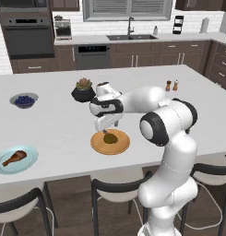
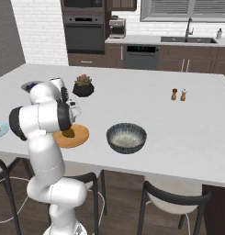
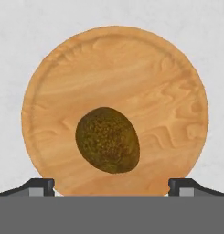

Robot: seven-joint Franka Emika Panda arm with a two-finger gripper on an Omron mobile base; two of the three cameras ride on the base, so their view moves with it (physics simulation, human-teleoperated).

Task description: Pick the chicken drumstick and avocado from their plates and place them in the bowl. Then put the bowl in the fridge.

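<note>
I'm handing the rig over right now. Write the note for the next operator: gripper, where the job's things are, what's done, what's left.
Gripper: open, empty, hanging right above the avocado, jaws wide on either side.
Avocado: on the wooden plate, near the island's front edge.
Drumstick: on the blue plate, further left along that edge.
Bowl: empty, on the island right of the wooden plate.
Done: nothing moved yet.
Left: grasp the avocado, drop it in the bowl, do the same with the drumstick, then carry the bowl to the fridge.
</note>
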